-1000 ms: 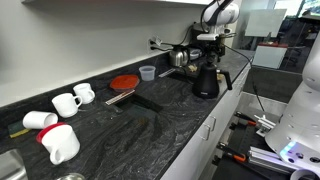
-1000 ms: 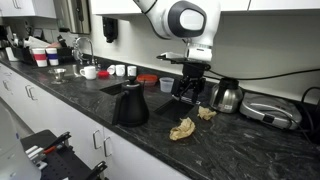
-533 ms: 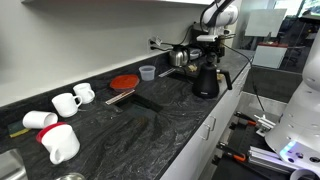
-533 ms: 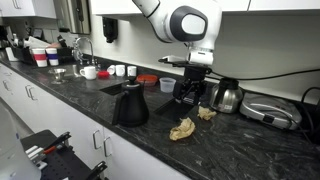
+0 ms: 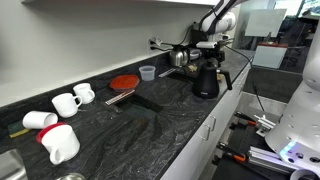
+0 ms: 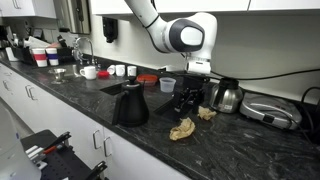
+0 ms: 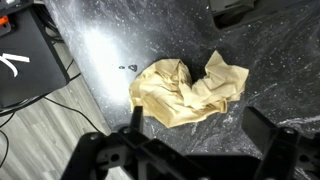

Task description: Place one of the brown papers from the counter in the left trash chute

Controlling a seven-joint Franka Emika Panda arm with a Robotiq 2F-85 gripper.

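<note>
Two crumpled brown papers lie on the dark marbled counter (image 6: pixel 130 135): one near the front edge (image 6: pixel 182 128) and one further back (image 6: pixel 206 113). In the wrist view a crumpled brown paper (image 7: pixel 188 90) lies just above my open fingers (image 7: pixel 198 125). My gripper (image 6: pixel 189 100) hangs open and empty over the counter beside the papers, a little above them. In an exterior view it (image 5: pixel 210 55) is at the far end, behind the black kettle. A rectangular dark opening in the counter (image 6: pixel 122 87) also shows in an exterior view (image 5: pixel 146 103).
A black kettle (image 6: pixel 131 104) stands near the front edge. A steel kettle (image 6: pixel 226 96) and a flat appliance (image 6: pixel 269 112) are behind the papers. White mugs (image 5: pixel 67 102), a red plate (image 5: pixel 124 82) and a small cup (image 5: pixel 147 72) sit along the counter.
My gripper has moved toward the brown papers and lowered a little. The papers have not moved.
</note>
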